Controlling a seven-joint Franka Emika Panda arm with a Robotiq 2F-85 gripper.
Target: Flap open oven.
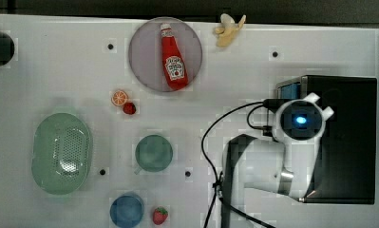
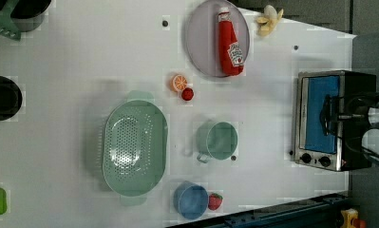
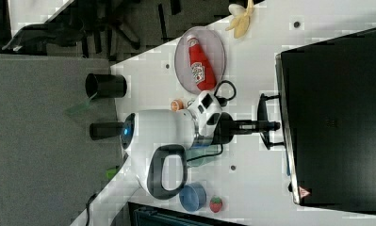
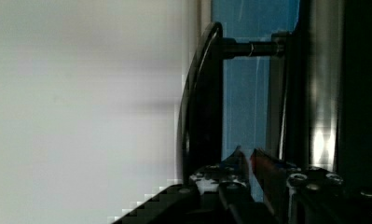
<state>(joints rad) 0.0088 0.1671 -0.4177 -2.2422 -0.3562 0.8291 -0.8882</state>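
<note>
Claw (image 3: 270, 126): at the black bar handle (image 3: 262, 122) of the oven (image 3: 336, 117). In the wrist view the fingers (image 4: 237, 161) stand a little apart with blue glass seen through the gap, and the handle (image 4: 204, 93) is just beside them, not between them.
Oven place: at the top view's right edge of the tabletop (image 1: 59, 71).
Oven direction: the door faces the top view's left. The long axis runs up and down in the top view. The two knobs (image 2: 315, 159) are at the lower end in the left view.
Door: shut, the glass (image 2: 317, 109) lies flat in the silver frame.
Arm: the white wrist (image 1: 301, 119) hangs over the front edge of the oven (image 1: 348, 137). In the right view the claw stretches to the right view's right.
Before the door: green cup (image 1: 154, 153), well apart from the oven.
Further: ketchup bottle (image 1: 174, 59) lying on a grey plate (image 1: 142, 52), banana (image 1: 230, 29), orange slice (image 1: 119, 98), green colander (image 1: 62, 153), blue cup (image 1: 127, 210), strawberry (image 1: 160, 215).
</note>
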